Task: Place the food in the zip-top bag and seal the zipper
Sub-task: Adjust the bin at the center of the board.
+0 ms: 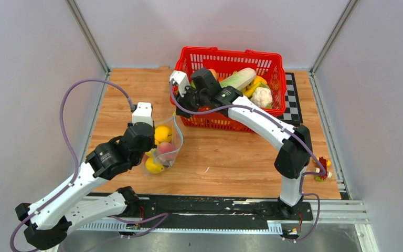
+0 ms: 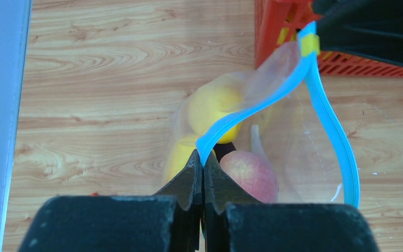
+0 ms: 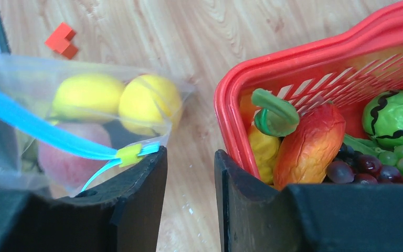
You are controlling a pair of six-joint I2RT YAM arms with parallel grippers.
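Note:
The clear zip-top bag [image 1: 163, 144] stands on the wooden table, left of the red basket, mouth open. It holds three yellow round fruits [image 2: 212, 107] and a pinkish peach [image 2: 249, 173]. My left gripper [image 2: 203, 157] is shut on the near end of the teal zipper [image 2: 341, 147], which spreads in an open loop. A yellow slider [image 3: 130, 154] sits at the zipper's far end. My right gripper [image 3: 190, 155] is open and empty, its left finger [image 3: 141, 184] right beside the slider and its right finger against the basket rim. In the top view the right gripper [image 1: 181, 97] hovers between bag and basket.
The red basket [image 1: 273, 60] at the back holds a green-white cabbage [image 1: 239, 79], a cauliflower [image 1: 261, 96], an orange-red fruit [image 3: 309, 144], grapes [image 3: 364, 165] and a green melon [image 3: 396, 118]. A small red piece [image 3: 62, 39] lies on the wood. A small toy [image 1: 321, 170] sits at the right edge.

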